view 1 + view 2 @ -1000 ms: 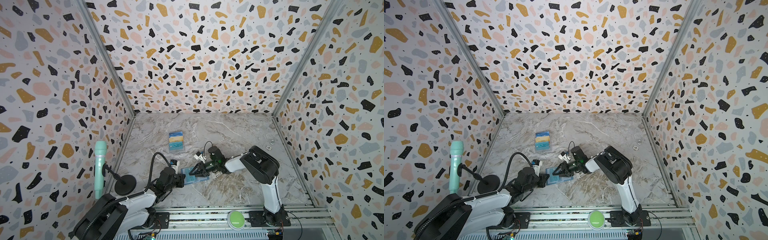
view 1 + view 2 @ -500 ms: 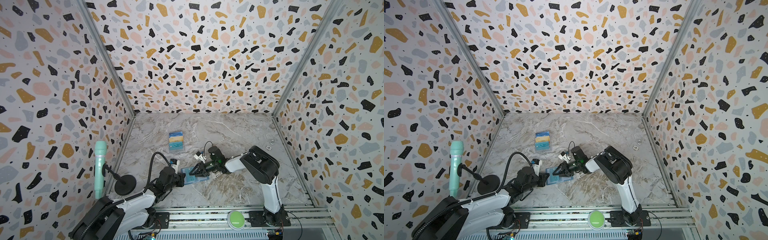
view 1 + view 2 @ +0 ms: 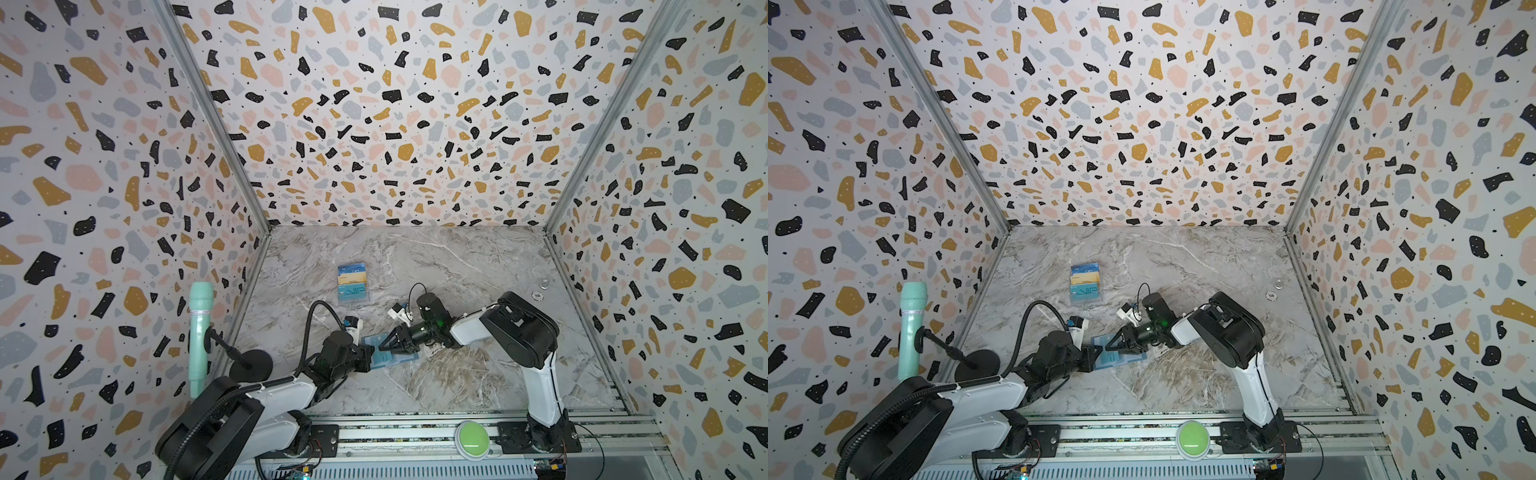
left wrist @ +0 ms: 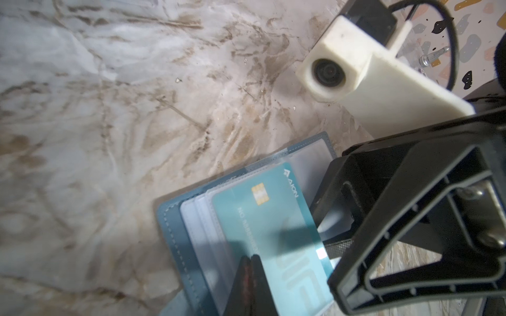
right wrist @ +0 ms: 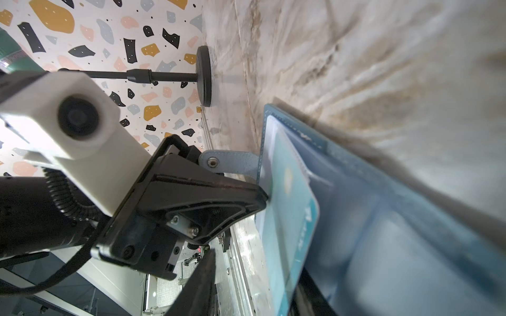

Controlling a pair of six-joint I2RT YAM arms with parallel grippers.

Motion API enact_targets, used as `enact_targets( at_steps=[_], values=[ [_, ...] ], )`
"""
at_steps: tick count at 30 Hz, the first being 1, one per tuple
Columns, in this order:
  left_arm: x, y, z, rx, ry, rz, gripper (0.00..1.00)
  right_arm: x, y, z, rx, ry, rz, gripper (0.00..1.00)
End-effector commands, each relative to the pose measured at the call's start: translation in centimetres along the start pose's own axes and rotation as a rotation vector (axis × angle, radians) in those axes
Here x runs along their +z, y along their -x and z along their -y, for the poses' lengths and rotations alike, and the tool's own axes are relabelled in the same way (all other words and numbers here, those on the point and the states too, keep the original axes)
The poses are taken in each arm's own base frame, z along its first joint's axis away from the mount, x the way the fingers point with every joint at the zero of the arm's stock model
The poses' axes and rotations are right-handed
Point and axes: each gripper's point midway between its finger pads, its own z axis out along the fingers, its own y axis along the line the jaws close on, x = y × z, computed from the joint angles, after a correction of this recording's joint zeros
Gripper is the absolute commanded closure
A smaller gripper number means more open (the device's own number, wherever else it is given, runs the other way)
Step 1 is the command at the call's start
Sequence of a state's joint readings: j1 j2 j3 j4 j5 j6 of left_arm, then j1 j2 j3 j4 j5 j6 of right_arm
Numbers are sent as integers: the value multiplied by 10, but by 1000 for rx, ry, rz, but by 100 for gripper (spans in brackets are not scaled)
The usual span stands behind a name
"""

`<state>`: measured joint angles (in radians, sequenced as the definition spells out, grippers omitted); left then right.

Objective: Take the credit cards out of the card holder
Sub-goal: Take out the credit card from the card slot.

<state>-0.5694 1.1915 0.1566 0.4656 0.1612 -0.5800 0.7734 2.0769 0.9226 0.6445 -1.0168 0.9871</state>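
While left tool pinches a credit card, half-open right tool rests on card holder.

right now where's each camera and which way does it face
top views: high up front, looking down; left arm and right arm meet at the card holder
left wrist: on left arm, facing the teal card its left gripper pinches
right wrist: on right arm, facing left gripper; own finger shows
shared: both wrists show card, holder

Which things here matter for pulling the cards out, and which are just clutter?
Job:
- card holder, open on the table
- teal VIP card

Lying about:
- clear case of stacked cards
- microphone on its stand
- green button
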Motion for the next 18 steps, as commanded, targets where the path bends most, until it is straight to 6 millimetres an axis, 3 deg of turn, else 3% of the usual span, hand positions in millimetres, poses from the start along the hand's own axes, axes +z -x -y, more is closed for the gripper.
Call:
enact_targets(
  at_steps=[1,5,18],
  values=[
    [-1,13,9,24,-30,37,100,-3,1,-9,-21,16,7,58],
    [-4,16,10,23,-32,53,100,-3,1,-8,-20,17,8,58],
    [1,-4,-11,18,51,-10,100,-3,2,-11,-23,22,11,58]
  ],
)
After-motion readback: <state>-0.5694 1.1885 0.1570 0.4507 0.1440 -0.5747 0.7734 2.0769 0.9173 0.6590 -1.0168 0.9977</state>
